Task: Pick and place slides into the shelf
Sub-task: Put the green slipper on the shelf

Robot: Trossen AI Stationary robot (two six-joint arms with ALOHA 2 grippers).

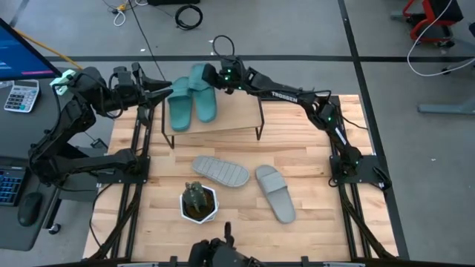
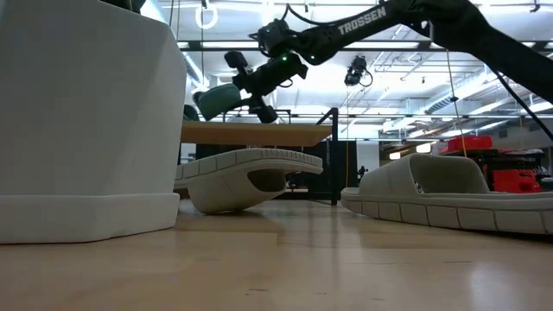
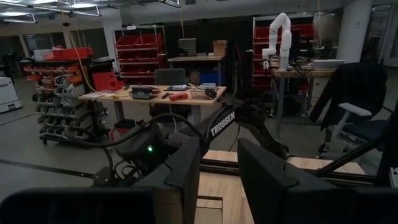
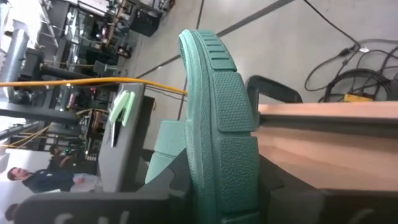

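A grey concrete floor [image 1: 297, 30] surrounds the light wooden tabletop [image 1: 312, 159], with black cables [image 1: 188, 15] lying on it. A side desk carries a calculator [image 1: 21, 96] and a monitor [image 1: 22, 55]. Beyond stand red bin racks [image 3: 138, 50], a workbench [image 3: 149, 96], a black office chair [image 3: 354, 106] and a white robot arm [image 3: 278, 34]. Strip lights [image 2: 415, 65] line the ceiling.

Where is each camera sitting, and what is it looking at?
High view: above the table, looking straight down on the shelf, two grey slides, both arms.
Low view: at tabletop height, looking level across; the right gripper carries a teal slide above the shelf.
Left wrist view: on the left arm, facing the room; its own left gripper shows open.
Right wrist view: on the right arm, its fingers clamping the teal slide.
Shared: the teal slide shows in high, low and right wrist views.
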